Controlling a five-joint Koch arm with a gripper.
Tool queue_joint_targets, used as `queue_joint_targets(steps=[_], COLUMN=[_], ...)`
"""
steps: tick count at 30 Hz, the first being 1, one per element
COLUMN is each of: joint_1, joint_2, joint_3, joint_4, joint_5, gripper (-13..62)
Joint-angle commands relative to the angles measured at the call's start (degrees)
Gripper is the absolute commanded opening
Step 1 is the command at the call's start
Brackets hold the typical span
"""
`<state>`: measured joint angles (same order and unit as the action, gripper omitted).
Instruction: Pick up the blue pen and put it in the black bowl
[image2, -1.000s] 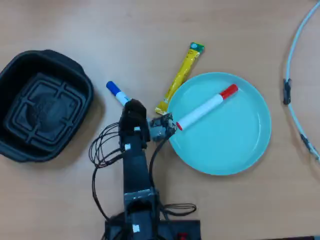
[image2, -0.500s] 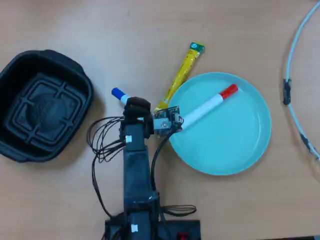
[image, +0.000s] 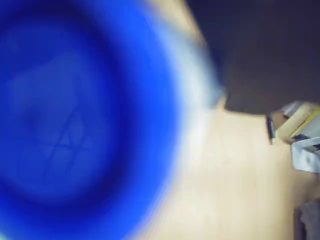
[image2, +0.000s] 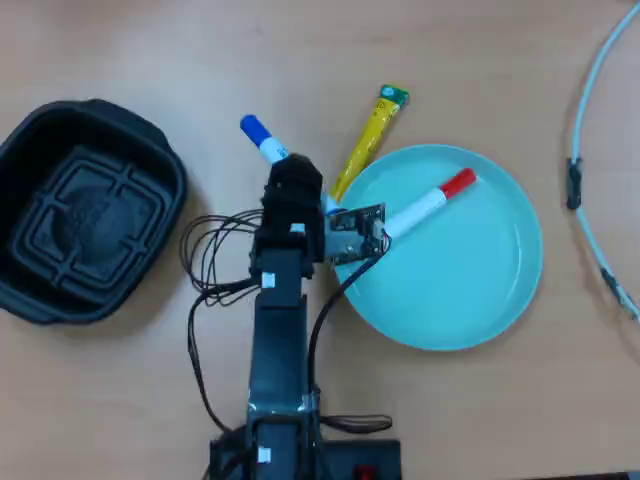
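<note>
Blue pen: held up in the gripper in the overhead view, blue cap end sticking out toward the upper left, the rest of the barrel hidden beneath the arm's head. In the wrist view a blurred blue mass is filling most of the frame, apparently the pen's end sitting very close to the lens.

Gripper: its jaws are clamping the pen.

Risks, judged: pen slipping or swinging if it is being held off-centre; cap end clipping the rim of the black bowl, which is sitting well apart at the left.

Arm: reaching up the frame from its base at the bottom edge, head hanging just beside the teal plate carrying the red-capped marker.
</note>
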<state>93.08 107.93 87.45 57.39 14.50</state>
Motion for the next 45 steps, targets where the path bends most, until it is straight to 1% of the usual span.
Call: queue_joint_targets(steps=[1, 4, 8, 16, 22, 27, 31, 36, 40, 45], joint_1=[-2.2, -7.4, -11.3, -28.3, -36.8, -44.2, -47.6, -51.2, -52.0, -52.2], joint_2=[3.0, 2.9, 2.5, 1.7, -4.6, -9.1, -13.4, -18.9, -24.7, -27.0], joint_3=[-8.2, -9.7, -13.5, -15.6, -22.0, -23.2, -23.2, -25.0, -28.0, -30.4], joint_4=[-0.6, -0.5, 0.9, 2.5, 2.1, 1.2, -3.3, -8.5, -6.6, -1.7], joint_5=[-0.8, -0.5, -0.3, -0.3, -0.3, 1.0, 4.0, 4.4, 4.4, 4.3], gripper=[-6.6, -6.7, -6.6, -6.6, -6.6, -6.6, -6.6, -6.6, -6.6, -6.2])
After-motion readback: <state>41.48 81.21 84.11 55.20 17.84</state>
